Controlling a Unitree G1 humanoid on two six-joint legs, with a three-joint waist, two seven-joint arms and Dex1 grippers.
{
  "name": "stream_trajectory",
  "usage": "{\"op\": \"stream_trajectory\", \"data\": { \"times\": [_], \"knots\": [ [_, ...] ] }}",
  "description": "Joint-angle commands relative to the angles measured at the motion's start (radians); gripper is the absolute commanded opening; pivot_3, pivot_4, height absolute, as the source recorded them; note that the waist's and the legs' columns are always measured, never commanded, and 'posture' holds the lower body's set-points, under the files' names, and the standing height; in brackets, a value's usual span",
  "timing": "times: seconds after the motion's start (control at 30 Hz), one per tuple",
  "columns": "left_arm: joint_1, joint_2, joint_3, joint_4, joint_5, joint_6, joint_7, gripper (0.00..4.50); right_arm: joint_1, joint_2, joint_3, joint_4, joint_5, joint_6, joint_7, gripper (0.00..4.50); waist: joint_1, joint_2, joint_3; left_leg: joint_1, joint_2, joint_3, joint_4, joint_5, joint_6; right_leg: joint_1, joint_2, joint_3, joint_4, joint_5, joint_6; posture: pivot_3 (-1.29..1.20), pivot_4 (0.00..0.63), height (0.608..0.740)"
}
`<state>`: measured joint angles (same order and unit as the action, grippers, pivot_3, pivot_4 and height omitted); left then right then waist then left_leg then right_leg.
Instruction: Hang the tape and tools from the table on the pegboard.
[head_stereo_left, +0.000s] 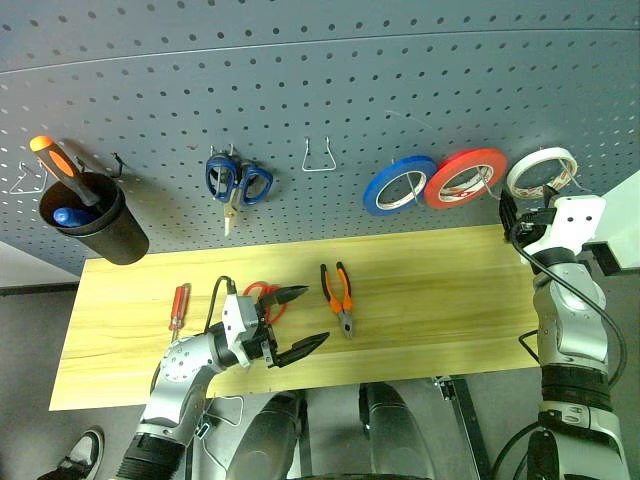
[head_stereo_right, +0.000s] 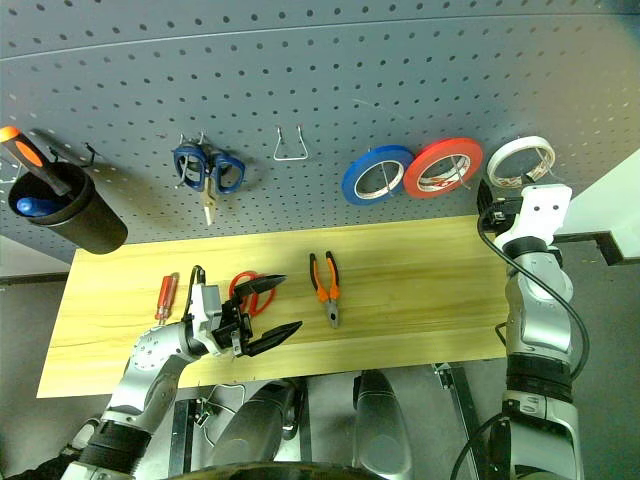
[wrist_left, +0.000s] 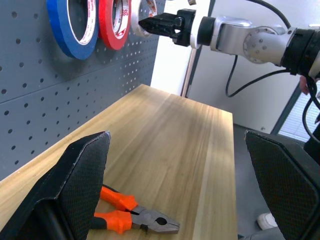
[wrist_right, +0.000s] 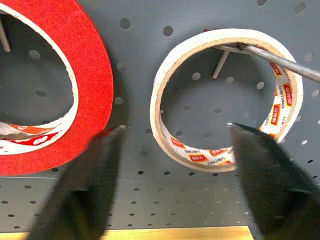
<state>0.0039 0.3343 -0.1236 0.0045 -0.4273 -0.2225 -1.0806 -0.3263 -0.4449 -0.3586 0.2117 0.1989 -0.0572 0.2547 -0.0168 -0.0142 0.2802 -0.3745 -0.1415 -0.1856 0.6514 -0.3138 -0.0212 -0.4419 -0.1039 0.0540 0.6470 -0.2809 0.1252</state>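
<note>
Now hung on the pegboard (head_stereo_left: 300, 90): the whitish tape (wrist_right: 226, 100), looped over a thin metal hook (wrist_right: 280, 61) at the far right, just beside the red roll (head_stereo_left: 466, 178) and the blue roll (head_stereo_left: 399, 185). Parked right below and in front of it, the right gripper (wrist_right: 175, 165), fingers spread wide either side of the ring and touching nothing. Left lying on the table (head_stereo_left: 440, 290): pliers (head_stereo_left: 338, 297) with orange-and-black handles near the middle, scissors with red handles (head_stereo_left: 262, 297) to their left, a small red-handled screwdriver (head_stereo_left: 178, 309) further left. Held above the table's near edge, just beside the red scissors, the left gripper (head_stereo_left: 303, 320), jaws gaping and empty, pointing toward the pliers. Higher up on the board, blue-handled scissors (head_stereo_left: 238, 184) on a hook, a bare wire hook (head_stereo_left: 318, 156) alongside, and at far left a black cup (head_stereo_left: 95, 222) holding a big orange-and-black screwdriver (head_stereo_left: 62, 166).
</note>
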Motion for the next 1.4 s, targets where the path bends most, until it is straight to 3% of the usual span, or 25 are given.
{"op": "stream_trajectory", "data": {
  "times": [0.03, 0.53, 0.8, 1.1, 1.4],
  "knots": [
    [0.023, 0.009, 0.012, -0.029, -0.018, 0.000, -0.006, 4.50, 0.043, -0.010, -0.007, -0.064, 0.006, 0.008, 0.005, 3.82, 0.001, 0.000, 0.000, 0.000, 0.000, 0.000, 0.000, 0.000, 0.000, 0.000, 0.000, 0.000, 0.000, 0.000, 0.000, -0.01, 0.339, 0.727],
    [0.199, 0.122, 0.102, -0.123, -0.063, 0.015, -0.012, 4.50, 0.450, 0.064, -0.022, -0.640, 0.080, 0.298, -0.050, 3.82, 0.002, 0.001, 0.001, 0.000, 0.000, 0.000, -0.001, 0.000, 0.000, 0.000, 0.000, 0.001, -0.001, 0.000, 0.000, -0.02, 0.338, 0.727],
    [0.278, 0.121, 0.151, -0.147, -0.051, 0.011, 0.044, 4.50, 0.623, 0.172, 0.196, -0.942, 0.109, 0.503, -0.094, 3.82, 0.003, 0.001, 0.001, 0.000, 0.001, 0.000, -0.002, 0.000, 0.000, 0.000, 0.000, 0.001, -0.001, 0.000, 0.000, -0.02, 0.338, 0.727],
    [0.330, 0.121, 0.181, -0.167, -0.042, 0.005, 0.081, 4.50, 0.588, 0.297, 0.511, -1.034, 0.030, 0.638, -0.221, 3.82, 0.005, -0.003, 0.015, 0.000, 0.001, 0.000, -0.003, 0.000, 0.000, -0.001, 0.000, 0.001, -0.002, 0.000, 0.000, 0.00, 0.347, 0.727],
    [0.408, 0.122, 0.193, -0.262, -0.030, 0.033, 0.158, 4.50, 0.488, 0.349, 0.585, -0.878, -0.024, 0.611, -0.232, 3.82, 0.005, -0.006, 0.026, 0.000, 0.001, -0.001, -0.003, 0.000, 0.000, -0.001, 0.000, 0.000, -0.003, 0.000, 0.000, 0.02, 0.357, 0.727]
  ]
}}
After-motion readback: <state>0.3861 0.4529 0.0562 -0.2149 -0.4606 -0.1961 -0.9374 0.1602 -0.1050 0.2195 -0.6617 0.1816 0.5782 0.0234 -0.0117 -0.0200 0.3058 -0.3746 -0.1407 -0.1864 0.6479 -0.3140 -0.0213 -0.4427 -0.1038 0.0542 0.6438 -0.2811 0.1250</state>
